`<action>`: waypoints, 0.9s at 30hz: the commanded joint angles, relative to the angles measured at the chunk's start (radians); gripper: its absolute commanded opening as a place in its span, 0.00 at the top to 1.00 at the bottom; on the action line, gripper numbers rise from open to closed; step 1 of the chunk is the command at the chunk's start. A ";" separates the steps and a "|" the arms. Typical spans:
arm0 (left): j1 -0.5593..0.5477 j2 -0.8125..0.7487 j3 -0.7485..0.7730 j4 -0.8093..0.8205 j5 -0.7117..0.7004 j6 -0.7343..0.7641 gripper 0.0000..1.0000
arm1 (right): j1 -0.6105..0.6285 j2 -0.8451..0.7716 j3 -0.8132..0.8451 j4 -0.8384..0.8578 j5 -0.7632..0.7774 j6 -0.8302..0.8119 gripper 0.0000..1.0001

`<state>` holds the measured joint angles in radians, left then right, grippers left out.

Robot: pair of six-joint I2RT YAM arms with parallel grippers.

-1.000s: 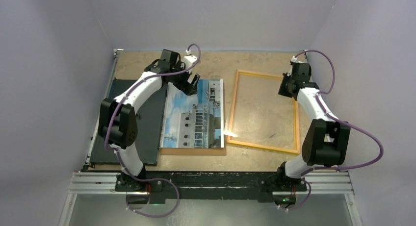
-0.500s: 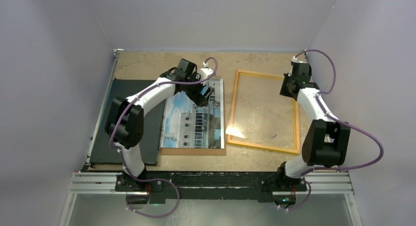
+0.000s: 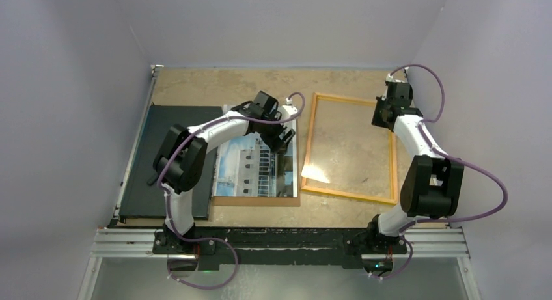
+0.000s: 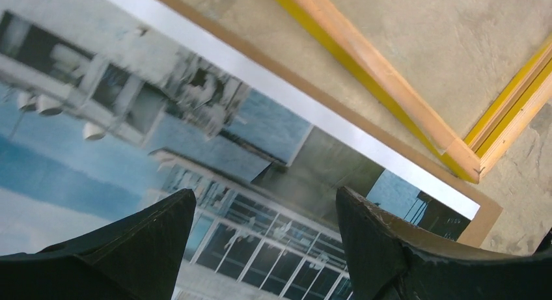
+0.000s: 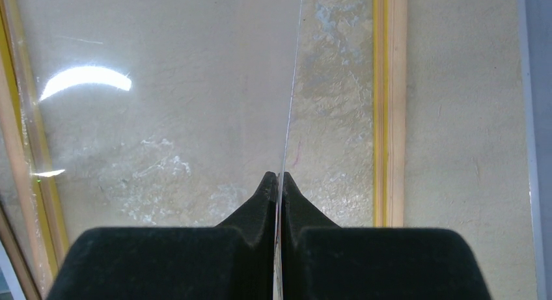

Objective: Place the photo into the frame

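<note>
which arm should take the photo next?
Left. The left gripper, open, hangs right over the photo, near its edge beside the frame. The right gripper is shut on the clear pane at the frame's far rail, apart from the photo.

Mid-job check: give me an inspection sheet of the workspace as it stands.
Surface: tan tabletop.
Job's things: photo lies on a brown backing board; frame flat beside it on the right.
Clutter: black board left of the photo.
Grippers: left gripper open above the photo's right edge; right gripper shut on the clear pane's edge.
Cables: purple cables run along both arms.
Surroundings: plain pale walls on three sides.
</note>
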<state>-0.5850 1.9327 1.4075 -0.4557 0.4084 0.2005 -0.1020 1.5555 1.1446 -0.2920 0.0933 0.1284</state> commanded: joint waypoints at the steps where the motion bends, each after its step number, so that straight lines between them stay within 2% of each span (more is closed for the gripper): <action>1: -0.056 0.027 -0.012 0.073 0.013 -0.010 0.24 | -0.001 0.013 0.034 0.001 0.038 -0.058 1.00; 8: -0.087 0.049 0.002 0.091 0.026 -0.025 0.29 | -0.001 0.028 0.032 0.016 0.006 -0.078 1.00; 18: -0.125 0.073 -0.008 0.137 0.062 -0.046 0.38 | -0.001 0.026 -0.004 0.038 -0.147 -0.044 0.96; 27: -0.138 0.097 -0.004 0.141 0.065 -0.056 0.42 | -0.001 0.002 -0.034 0.047 -0.163 -0.009 0.96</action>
<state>-0.7223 2.0357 1.4025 -0.3447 0.4458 0.1635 -0.1059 1.5833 1.1286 -0.2279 -0.0647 0.1020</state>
